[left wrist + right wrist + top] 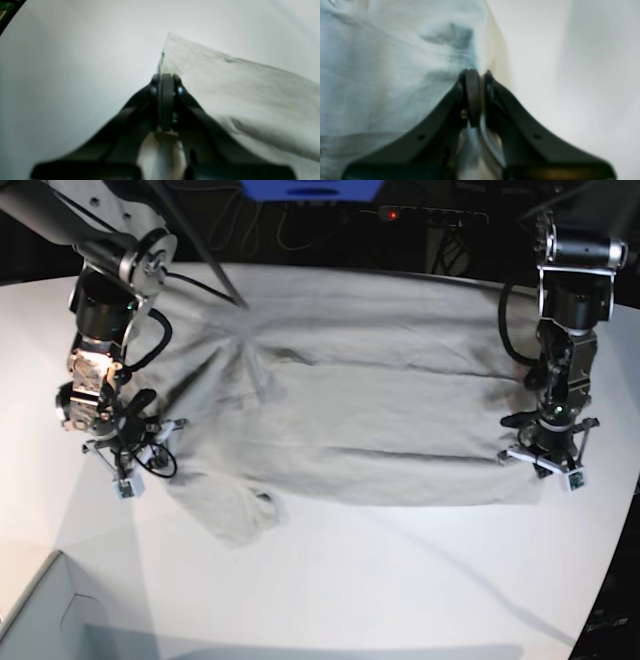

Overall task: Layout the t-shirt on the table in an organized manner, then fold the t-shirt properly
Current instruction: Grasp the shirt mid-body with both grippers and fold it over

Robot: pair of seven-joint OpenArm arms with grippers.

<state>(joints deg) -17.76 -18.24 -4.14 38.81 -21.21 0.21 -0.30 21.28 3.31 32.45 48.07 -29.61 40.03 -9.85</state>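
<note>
Both claws, left claw [166, 75] and right claw [476, 72], pinch my limp, light t-shirt [340, 420] by its edges on the desk [400, 580].

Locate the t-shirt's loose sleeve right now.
In the base view, the sleeve lies bunched on the table at the t-shirt's lower left, near the right gripper.

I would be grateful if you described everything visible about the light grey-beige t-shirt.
The light grey-beige cotton t-shirt lies spread lengthwise across the white table, wrinkled, with long creases along its body. One short sleeve points toward the near edge at the base view's left. The left gripper is shut on the fabric at the shirt's edge near a corner; the right gripper is shut on cloth at the opposite end.
</note>
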